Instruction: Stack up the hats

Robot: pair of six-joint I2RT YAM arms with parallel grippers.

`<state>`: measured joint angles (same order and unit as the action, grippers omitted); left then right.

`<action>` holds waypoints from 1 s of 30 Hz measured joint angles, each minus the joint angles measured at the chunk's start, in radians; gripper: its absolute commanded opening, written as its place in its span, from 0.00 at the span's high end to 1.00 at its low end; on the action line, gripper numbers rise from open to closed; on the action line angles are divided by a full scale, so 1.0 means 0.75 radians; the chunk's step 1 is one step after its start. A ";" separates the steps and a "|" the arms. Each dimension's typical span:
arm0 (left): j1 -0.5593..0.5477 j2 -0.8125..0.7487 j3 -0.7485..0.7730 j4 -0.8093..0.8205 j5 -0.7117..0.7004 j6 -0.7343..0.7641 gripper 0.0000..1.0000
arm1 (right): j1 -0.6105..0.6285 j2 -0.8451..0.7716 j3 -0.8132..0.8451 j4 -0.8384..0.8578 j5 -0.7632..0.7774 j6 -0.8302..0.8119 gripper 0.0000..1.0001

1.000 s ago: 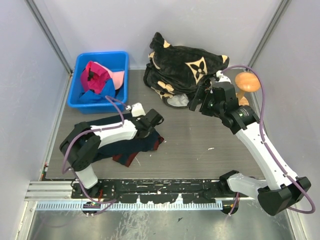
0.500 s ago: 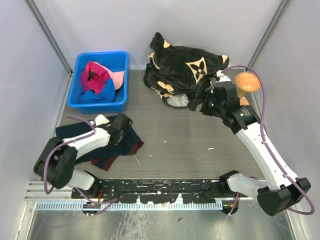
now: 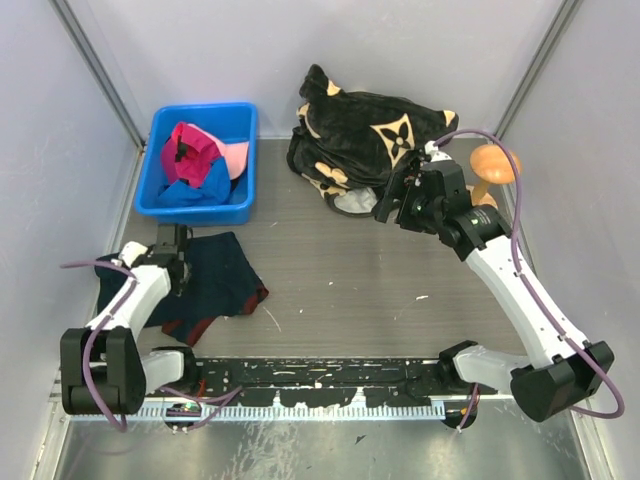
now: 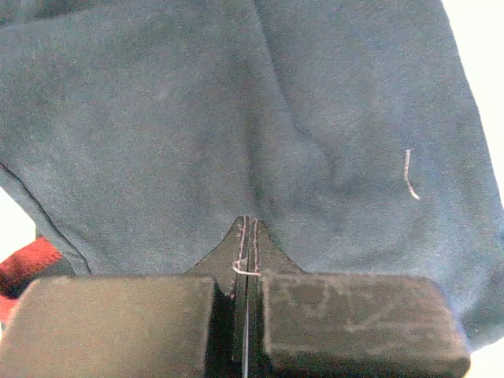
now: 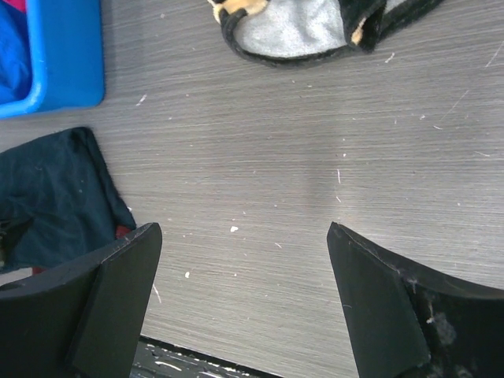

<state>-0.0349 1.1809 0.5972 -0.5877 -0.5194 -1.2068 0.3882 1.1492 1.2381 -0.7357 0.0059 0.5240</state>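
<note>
The hats lie heaped in the blue bin. Right of the bin sits a black plush bundle, with a wooden knob farther right. A navy cloth lies just in front of the bin, and the left gripper is pinched shut on it. The right gripper hangs beside the bundle, jaws wide and empty.
</note>
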 measured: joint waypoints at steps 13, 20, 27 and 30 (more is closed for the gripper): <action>-0.333 -0.275 0.338 -0.110 0.192 0.322 0.64 | -0.339 0.263 0.058 -0.027 0.096 -0.017 0.00; -0.475 -0.359 0.423 -0.110 0.336 0.473 0.55 | -0.469 0.339 0.049 -0.034 0.105 -0.029 0.00; -0.509 -0.384 0.461 -0.025 0.524 0.659 0.45 | -0.531 0.367 0.232 -0.097 0.187 -0.042 0.00; -0.510 -0.380 0.493 0.039 0.634 0.739 0.46 | -0.532 0.399 0.469 -0.093 0.258 -0.054 0.00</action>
<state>-0.4171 0.8955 0.9672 -0.5583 -0.0441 -0.6529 -0.0105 1.4487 1.5898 -0.8055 0.1997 0.4831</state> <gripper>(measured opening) 0.543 0.999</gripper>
